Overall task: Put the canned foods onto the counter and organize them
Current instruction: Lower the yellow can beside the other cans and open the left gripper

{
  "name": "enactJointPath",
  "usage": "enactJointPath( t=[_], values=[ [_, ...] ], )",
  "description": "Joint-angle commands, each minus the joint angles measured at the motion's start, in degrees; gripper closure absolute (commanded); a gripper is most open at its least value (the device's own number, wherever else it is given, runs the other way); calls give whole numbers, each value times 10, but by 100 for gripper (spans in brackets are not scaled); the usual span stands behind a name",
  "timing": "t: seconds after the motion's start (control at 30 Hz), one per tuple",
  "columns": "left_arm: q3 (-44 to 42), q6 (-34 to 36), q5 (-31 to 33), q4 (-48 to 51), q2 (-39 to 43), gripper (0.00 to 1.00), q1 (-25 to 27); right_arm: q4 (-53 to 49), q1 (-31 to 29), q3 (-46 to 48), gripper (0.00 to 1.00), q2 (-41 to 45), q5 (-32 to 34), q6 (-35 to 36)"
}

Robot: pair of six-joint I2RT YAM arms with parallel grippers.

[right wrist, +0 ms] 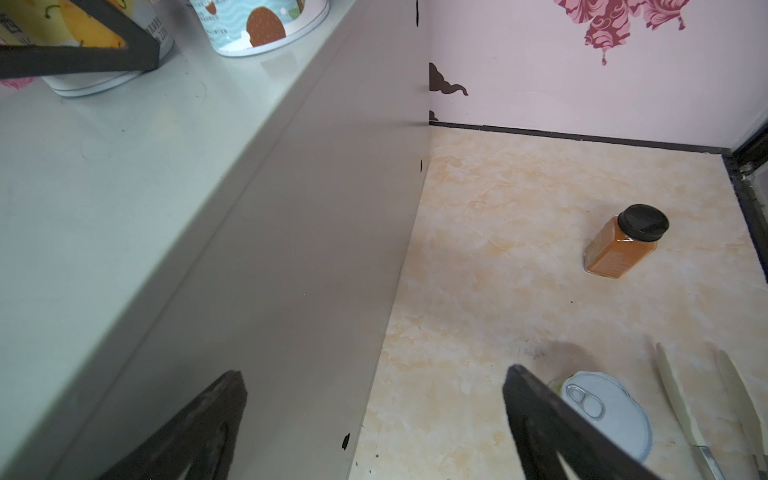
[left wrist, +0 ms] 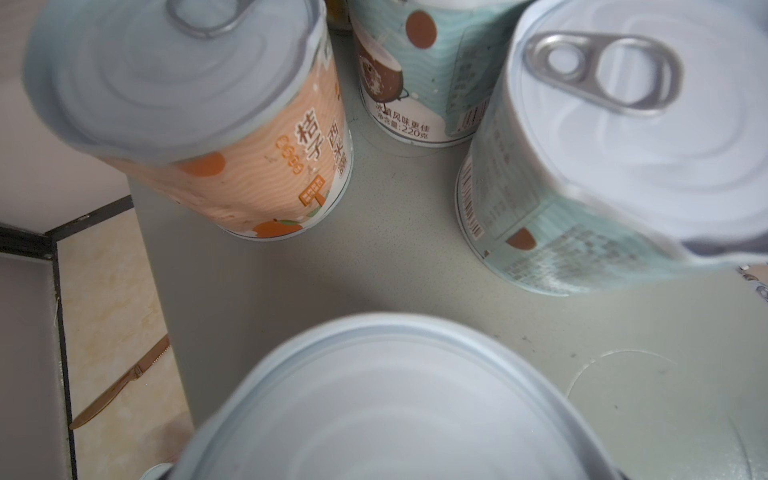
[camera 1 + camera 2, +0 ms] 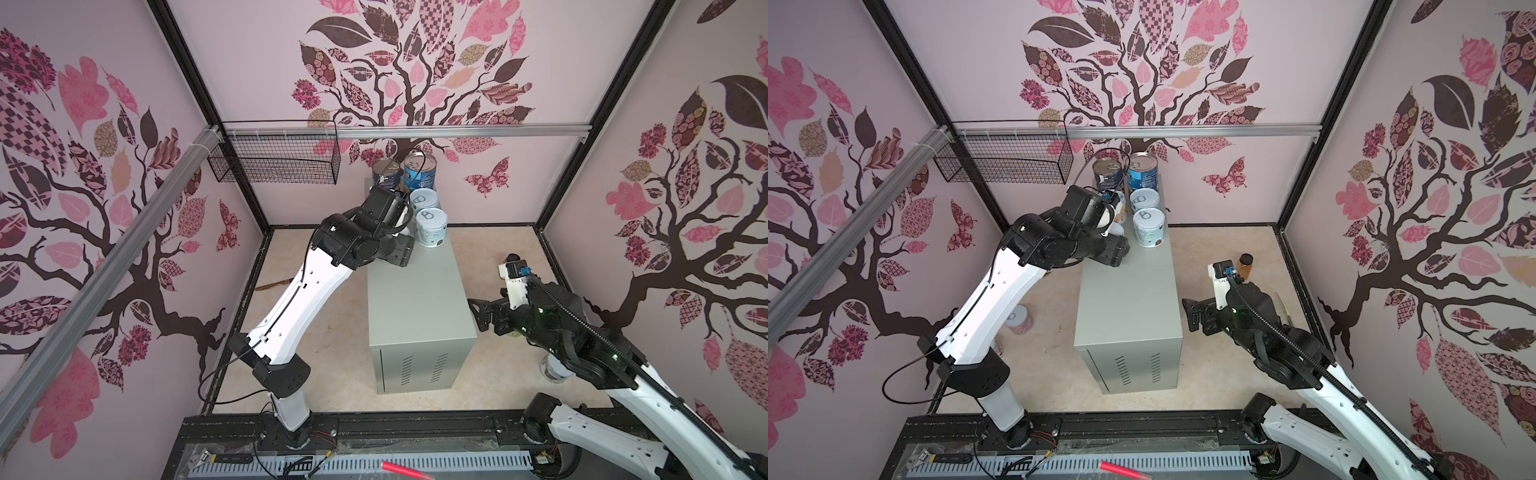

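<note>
Examining the placing step, we find the left gripper (image 3: 1115,243) at the far end of the counter (image 3: 419,299), around a yellow-labelled can (image 1: 83,25) that stands among its neighbours (image 3: 430,226). Whether its jaws clamp the can or have let go, we cannot tell. The right gripper (image 1: 374,370) gapes wide and empty beside the counter, near a can on the floor (image 1: 611,411). In our judgement, the next move calls for a clean release and a lift clear without nudging neighbours.
</note>
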State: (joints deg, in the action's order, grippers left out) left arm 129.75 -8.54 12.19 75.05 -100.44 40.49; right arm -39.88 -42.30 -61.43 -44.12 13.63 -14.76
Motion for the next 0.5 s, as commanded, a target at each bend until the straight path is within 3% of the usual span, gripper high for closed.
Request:
enactJointPath(
  t=[0.0, 0.27, 0.47],
  values=[
    [23, 2, 7, -23, 2, 24, -3, 0, -2, 2, 0, 4, 7, 7],
    [5, 4, 4, -34, 36, 6, -3, -5, -2, -6, 0, -1, 4, 4],
    [-26, 2, -24, -51, 84, 3, -3, -17, -2, -20, 0, -3, 2, -1]
  ],
)
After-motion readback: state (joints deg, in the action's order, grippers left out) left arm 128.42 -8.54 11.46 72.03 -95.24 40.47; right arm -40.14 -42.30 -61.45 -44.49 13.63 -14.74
